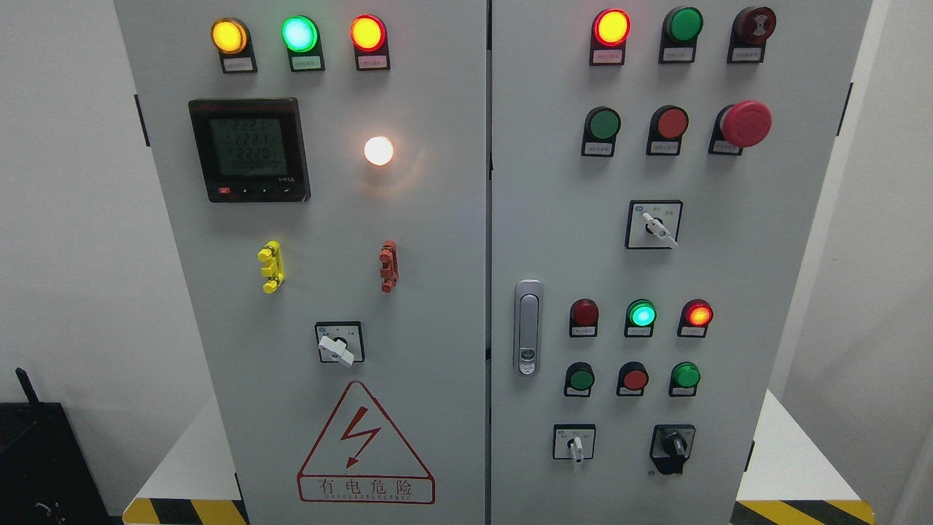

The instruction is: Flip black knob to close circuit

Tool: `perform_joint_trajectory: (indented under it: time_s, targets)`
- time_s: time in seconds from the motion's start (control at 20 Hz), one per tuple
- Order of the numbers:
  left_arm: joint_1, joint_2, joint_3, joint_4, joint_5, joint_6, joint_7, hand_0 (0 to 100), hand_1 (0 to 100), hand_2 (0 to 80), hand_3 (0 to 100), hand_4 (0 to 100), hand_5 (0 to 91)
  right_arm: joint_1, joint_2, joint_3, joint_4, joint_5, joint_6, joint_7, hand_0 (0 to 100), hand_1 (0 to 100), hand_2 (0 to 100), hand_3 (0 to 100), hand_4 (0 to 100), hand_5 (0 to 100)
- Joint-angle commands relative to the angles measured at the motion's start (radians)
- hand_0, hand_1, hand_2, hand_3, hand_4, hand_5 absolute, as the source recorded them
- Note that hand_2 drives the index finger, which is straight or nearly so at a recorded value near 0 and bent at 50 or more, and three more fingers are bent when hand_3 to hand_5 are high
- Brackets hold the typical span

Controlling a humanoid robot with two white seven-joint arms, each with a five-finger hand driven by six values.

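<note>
Protruding black knob [674, 444] on smooth grey metal cabinet [729, 277], round glossy lamps

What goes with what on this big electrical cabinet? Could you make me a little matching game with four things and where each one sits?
Things:
1. black knob
2. red mushroom button
3. digital meter
4. lightning warning sign

Places:
A. upper part of the left door
B. bottom of the right door, at its right side
C. bottom of the left door
D. upper right of the right door

Pairs: 1-B, 2-D, 3-A, 4-C

Neither robot hand shows in the picture.
</note>
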Motion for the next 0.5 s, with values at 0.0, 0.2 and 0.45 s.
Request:
perform_joint_trajectory:
  time_s: [0.0,0.2,0.45]
  targets:
    - [0.0,0.0,0.011,0.0,0.008,0.0,0.0,0,0,0.0,5,3,0.0,0.023,0.009,-0.026,-0.021,-0.08,0.001,0.006,0,0,0,3,3,0]
    - [0.0,0.0,0.011,0.0,0.008,0.0,0.0,0,0,0.0,5,3,0.0,0.031,0.009,-0.023,-0.016,-0.087,-0.001,0.022,0,0,0,3,4,0]
    - [0.0,0.0,0.011,0.0,0.008,0.0,0.0,0,0,0.0,5,2,0.0,0.034,0.009,-0.02,-0.016,-0.109,0.001,0.023,0,0,0,4,5,0]
